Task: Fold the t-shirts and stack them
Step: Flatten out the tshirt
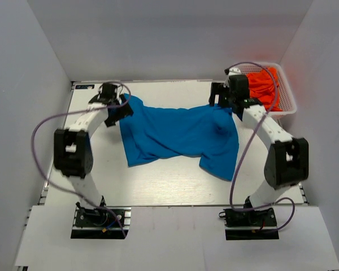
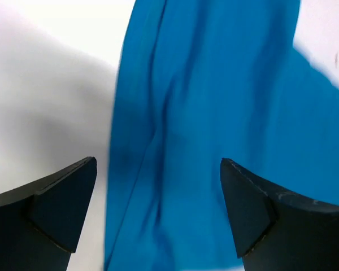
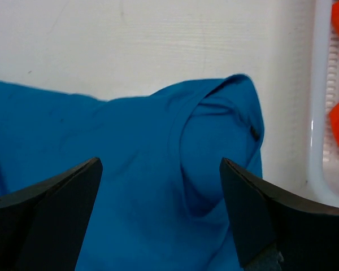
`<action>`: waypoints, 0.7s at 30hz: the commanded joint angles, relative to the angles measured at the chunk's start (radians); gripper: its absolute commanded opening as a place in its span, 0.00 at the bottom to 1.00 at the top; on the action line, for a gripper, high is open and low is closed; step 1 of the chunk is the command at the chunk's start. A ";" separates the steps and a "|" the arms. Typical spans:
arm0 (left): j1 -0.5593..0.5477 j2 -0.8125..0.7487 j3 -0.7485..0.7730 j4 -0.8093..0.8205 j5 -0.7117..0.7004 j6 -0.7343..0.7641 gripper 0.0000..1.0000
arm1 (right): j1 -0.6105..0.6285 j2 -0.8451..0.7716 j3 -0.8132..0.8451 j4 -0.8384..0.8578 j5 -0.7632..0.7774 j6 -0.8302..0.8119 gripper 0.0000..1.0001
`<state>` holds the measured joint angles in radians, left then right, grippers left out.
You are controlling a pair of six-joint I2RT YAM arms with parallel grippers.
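1. We judge the blue t-shirt (image 1: pixel 178 135) to be light, limp and prone to bunching. It won't hold any shape, so lifting it by one point would let it droop and twist.
2. It lies crumpled on the table (image 1: pixel 158 189), spread from 9 o'clock to 3 o'clock and pinched narrower in the middle. That left-to-right line is its long axis.
3. The right wrist view shows a sleeve-like cuff at the shirt's 2 o'clock corner. We cannot find the collar, so we cannot tell which way the shirt faces.
4. The left gripper (image 1: pixel 117 108) hangs over the 10 o'clock end with its jaws wide apart. Blue cloth lies beneath the gap, and nothing is pinched.
5. The right gripper (image 1: pixel 219 97) hangs over the 2 o'clock end, also spread wide and holding nothing.
6. We would take hold at two outer corners together, one per arm, pinching a single hem edge and pulling the cloth flat.
7. The orange-red t-shirts (image 1: pixel 263 84) sit heaped in the basket (image 1: pixel 288 110) at 2 o'clock, just beyond the right gripper.
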<state>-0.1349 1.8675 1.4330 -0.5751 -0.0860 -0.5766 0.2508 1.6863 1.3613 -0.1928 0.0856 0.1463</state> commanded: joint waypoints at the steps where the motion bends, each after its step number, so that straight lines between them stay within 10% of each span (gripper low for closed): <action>1: -0.006 -0.261 -0.211 -0.094 0.055 -0.081 1.00 | 0.005 -0.112 -0.117 -0.039 -0.063 0.088 0.90; 8: -0.015 -0.505 -0.526 -0.002 0.314 -0.083 0.81 | -0.004 -0.238 -0.330 -0.172 -0.007 0.205 0.90; 21: -0.025 -0.381 -0.658 0.110 0.427 -0.083 0.59 | -0.013 -0.258 -0.458 -0.220 0.042 0.282 0.90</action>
<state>-0.1532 1.4826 0.7860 -0.5091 0.3031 -0.6586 0.2466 1.4590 0.9112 -0.4114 0.0990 0.3977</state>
